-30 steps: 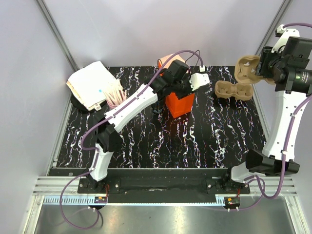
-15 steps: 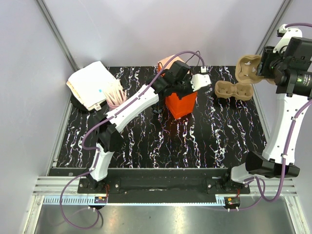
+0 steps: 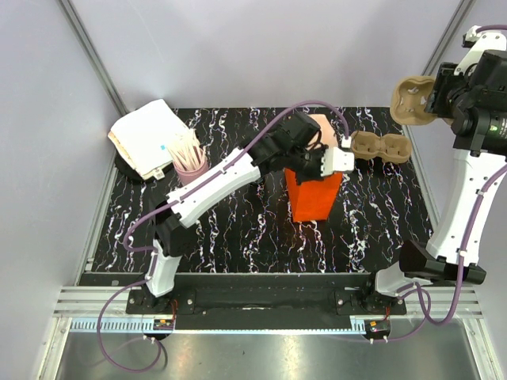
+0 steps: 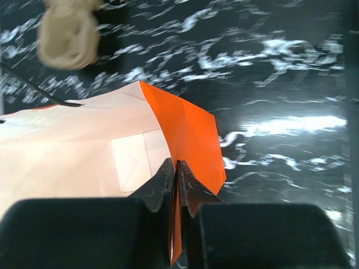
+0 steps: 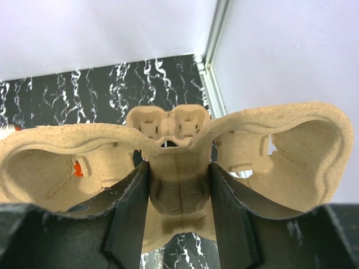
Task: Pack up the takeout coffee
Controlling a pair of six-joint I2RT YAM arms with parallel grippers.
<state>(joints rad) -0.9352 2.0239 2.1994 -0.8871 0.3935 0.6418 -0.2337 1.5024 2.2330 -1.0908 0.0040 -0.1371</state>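
The takeout coffee cup is not in any view. My left gripper [image 3: 321,162] [image 4: 175,171] is shut on the top rim of the orange paper bag [image 3: 313,198]. In the left wrist view the bag's pale inside [image 4: 84,151] lies left of the fingers and its orange outside [image 4: 193,131] right of them. My right gripper [image 3: 429,99] [image 5: 179,190] holds the middle of a brown pulp cup carrier [image 3: 412,99] [image 5: 179,168]. It holds the carrier high above the table's back right corner.
A second pulp carrier [image 3: 380,147] [image 5: 168,120] lies on the black marbled table [image 3: 238,229] just right of the bag; it shows blurred in the left wrist view [image 4: 67,33]. A pink cup of wooden sticks [image 3: 188,158] and a folded white cloth are at the back left.
My left gripper has pulled the orange bag to the right and toward the front, close to the lying carrier. My right gripper has lifted its carrier slightly up and to the right.
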